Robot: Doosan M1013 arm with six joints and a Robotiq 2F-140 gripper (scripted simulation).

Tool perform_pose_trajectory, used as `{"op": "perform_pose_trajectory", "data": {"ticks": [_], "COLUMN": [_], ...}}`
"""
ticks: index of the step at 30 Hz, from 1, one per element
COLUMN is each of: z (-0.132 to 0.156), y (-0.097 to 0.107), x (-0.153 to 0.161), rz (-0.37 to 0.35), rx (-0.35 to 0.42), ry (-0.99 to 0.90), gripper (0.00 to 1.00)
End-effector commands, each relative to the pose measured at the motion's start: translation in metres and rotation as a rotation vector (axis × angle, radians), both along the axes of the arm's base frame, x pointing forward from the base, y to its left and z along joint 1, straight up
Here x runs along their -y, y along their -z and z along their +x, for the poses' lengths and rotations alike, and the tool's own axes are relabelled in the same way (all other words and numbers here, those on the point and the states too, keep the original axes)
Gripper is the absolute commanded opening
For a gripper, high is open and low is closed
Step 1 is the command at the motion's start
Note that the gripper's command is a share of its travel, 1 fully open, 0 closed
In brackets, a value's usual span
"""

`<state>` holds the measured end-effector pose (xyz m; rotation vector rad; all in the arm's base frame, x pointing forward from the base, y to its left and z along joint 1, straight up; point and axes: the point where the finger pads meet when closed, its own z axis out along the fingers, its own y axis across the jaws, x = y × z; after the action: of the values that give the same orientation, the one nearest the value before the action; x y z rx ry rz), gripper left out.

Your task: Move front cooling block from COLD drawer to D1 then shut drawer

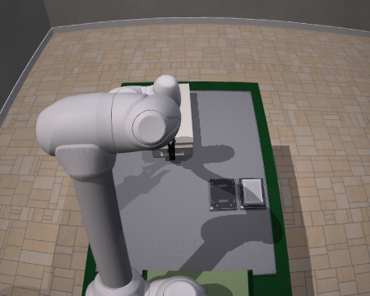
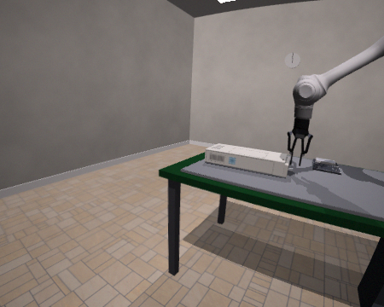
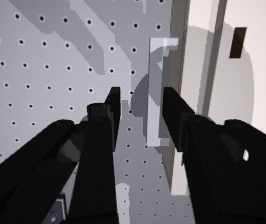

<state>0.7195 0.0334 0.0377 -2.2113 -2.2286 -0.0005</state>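
Front cooling block: out of sight in all three views; its own long axis and its place inside the drawer cannot be told.
Cooler COLD (image 1: 186, 111) (image 2: 247, 159) (image 3: 264, 110): a long white box lying flat near the far edge of the bench (image 1: 255, 87) (image 2: 252, 195) (image 3: 35, 112).
Long axis of COLD: roughly parallel to the long sides of the bench, running up the top view and across the exterior view, where it slopes gently down toward the right.
Heading of COLD: its handle end points toward the arm's base side.
Handle (image 1: 180, 154) (image 2: 290, 170) (image 3: 154, 92): a pale bar on the drawer's front, set crosswise to COLD's long axis; in the wrist view it runs upright.
Jaws (image 1: 172, 158) (image 2: 295, 165): released, the fingers standing partly apart and grasping nothing; they point downward at the handle end, and one fingertip overlaps the handle in the wrist view. Contact with it cannot be told.
Arm (image 1: 100, 218) (image 2: 356, 59): reaches over the bench, its upper parts covering much of COLD from above.
Slot D1 (image 1: 223, 194): dark and flat, nearer COLD, without a block.
Slot D2 (image 1: 265, 204): just beside D1, carrying a pale block (image 1: 252, 191).
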Motion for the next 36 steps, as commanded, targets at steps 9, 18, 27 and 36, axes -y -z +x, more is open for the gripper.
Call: {"op": "perform_pose_trajectory", "data": {"ticks": [9,18,27,36], "z": [0.001,0.001,0.001,0.001], "y": [0.012,0.015,0.015,0.015], "x": [0.0,0.0,0.0,0.0], "rz": [0.0,0.0,0.0,0.0], "rx": [0.002,0.002,0.002,0.002], "ry": [0.0,0.0,0.0,0.0], "gripper": [0.34,0.34,0.34,0.34]}}
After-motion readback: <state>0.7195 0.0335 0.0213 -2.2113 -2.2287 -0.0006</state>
